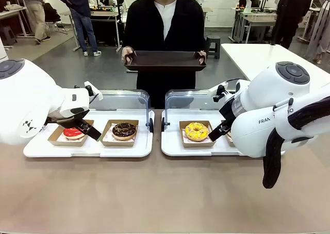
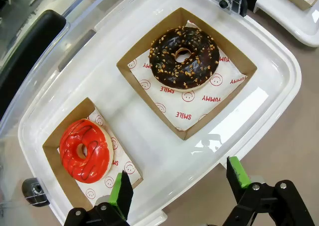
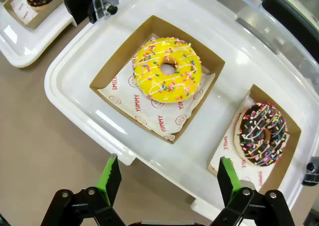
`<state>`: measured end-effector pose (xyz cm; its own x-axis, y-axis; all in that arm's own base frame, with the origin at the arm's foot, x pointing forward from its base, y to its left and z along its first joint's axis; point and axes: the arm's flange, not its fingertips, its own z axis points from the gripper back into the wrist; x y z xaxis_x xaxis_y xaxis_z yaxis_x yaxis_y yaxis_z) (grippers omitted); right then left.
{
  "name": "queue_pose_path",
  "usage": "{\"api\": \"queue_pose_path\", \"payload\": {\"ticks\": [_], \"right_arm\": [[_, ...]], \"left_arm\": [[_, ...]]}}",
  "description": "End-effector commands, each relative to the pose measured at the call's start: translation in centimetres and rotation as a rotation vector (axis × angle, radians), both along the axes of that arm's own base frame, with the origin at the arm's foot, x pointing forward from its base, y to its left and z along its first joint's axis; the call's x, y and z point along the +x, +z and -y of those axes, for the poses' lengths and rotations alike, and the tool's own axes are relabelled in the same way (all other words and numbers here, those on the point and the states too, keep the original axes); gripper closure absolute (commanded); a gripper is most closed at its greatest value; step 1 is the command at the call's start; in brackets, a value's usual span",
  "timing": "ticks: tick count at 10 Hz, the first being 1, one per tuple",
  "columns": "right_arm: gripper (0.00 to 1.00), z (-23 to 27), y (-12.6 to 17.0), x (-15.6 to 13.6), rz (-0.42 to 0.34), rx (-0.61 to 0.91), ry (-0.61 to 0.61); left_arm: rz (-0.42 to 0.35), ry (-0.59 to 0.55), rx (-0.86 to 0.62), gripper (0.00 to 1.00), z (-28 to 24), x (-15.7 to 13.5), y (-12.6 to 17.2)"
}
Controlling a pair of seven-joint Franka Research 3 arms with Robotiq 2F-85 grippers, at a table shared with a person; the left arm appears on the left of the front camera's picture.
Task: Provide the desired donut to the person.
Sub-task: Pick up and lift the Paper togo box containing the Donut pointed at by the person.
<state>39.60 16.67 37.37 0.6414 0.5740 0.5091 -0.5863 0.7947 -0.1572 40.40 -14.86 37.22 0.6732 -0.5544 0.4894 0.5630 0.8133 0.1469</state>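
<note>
**Four donuts on display, none picked; both grippers wide and empty**

We take as our reference the black serving tray (image 1: 165,60), which the person (image 1: 165,22) holds level in both hands across the table. We judge it is offered to receive a donut. Nothing shows on it, though the angle is shallow.

Left of the serving tray, on the robot's side, the left gripper (image 2: 179,178) hangs over the near rim of the left display tray (image 2: 279,81), jaws spread wide and holding nothing. The red glazed donut (image 2: 84,150) lies below it. The chocolate nut donut (image 2: 184,59) sits closer to the serving tray.

Right of the serving tray come the yellow sprinkled donut (image 3: 168,69), then the chocolate sprinkled donut (image 3: 262,133). The right gripper (image 3: 168,173) hovers near them, equally wide and empty.

Each donut sits on printed paper in an open cardboard box, which we judge gives the fingers a clean hold. The clear lids (image 1: 121,99) stand raised, leaving the robot's side open.

In the front view the right arm covers the chocolate sprinkled donut and the left gripper overlaps the red one's box. With no hand pointing, we cannot tell which donut is wanted.
</note>
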Motion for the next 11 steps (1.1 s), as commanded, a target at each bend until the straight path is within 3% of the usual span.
{"api": "queue_pose_path", "payload": {"ticks": [1,3,8,11], "right_arm": [[0.0,0.0,0.0,0.0,0.0,0.0,0.001],[0.0,0.0,0.0,0.0,0.0,0.0,0.0],[0.0,4.5,9.5,-7.3,-0.07,-0.065,-0.019],[0.0,6.2,14.6,-11.6,-0.074,-0.108,-0.037]], "left_arm": [[0.0,0.0,0.0,0.0,0.0,0.0,0.0],[0.0,0.0,0.0,0.0,0.0,0.0,0.0],[-0.113,-0.104,0.035,0.0,-5.4,-5.5,9.7],[-0.1,-0.128,0.052,0.0,-6.3,-8.0,15.2]]}}
